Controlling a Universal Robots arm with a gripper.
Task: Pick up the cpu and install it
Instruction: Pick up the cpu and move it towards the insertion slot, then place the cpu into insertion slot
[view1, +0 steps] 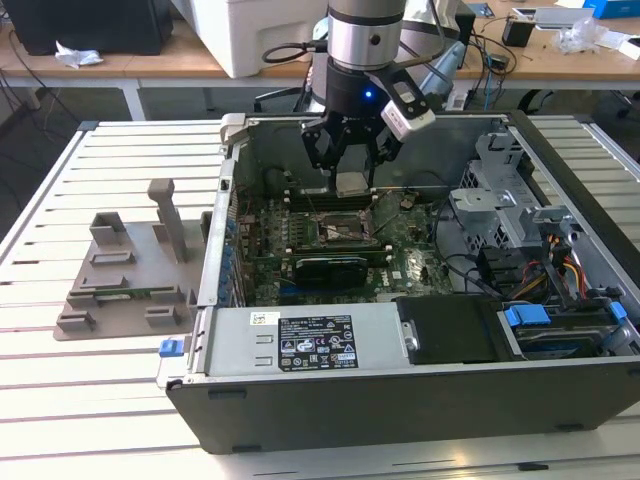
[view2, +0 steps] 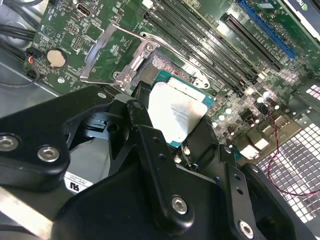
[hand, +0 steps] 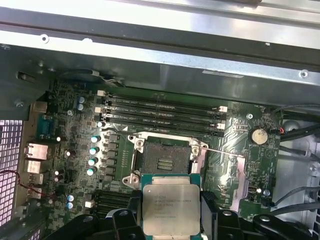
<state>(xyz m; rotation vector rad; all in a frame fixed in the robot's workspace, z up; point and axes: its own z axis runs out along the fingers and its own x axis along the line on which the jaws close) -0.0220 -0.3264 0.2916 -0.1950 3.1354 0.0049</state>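
Observation:
My gripper (view1: 352, 178) hangs inside the open computer case (view1: 400, 400), shut on the cpu (view1: 353, 184), a flat square chip with a silvery top and a thin green rim. In both wrist views the cpu (hand: 170, 209) (view2: 175, 117) sits level between the black fingers (view2: 150, 145), held by two opposite edges. It hovers above the motherboard (hand: 75, 150), just short of the open socket (hand: 165, 160), whose metal frame and lever stand raised. In the exterior view the socket (view1: 345, 232) lies below and slightly in front of the chip.
Memory slots (hand: 160, 112) run behind the socket, a black card (view1: 335, 268) lies in front of it. Drive bays and cables (view1: 540, 270) fill the exterior view's right of the case. A grey plastic tray with upright posts (view1: 135, 270) stands on the slatted table at the exterior view's left.

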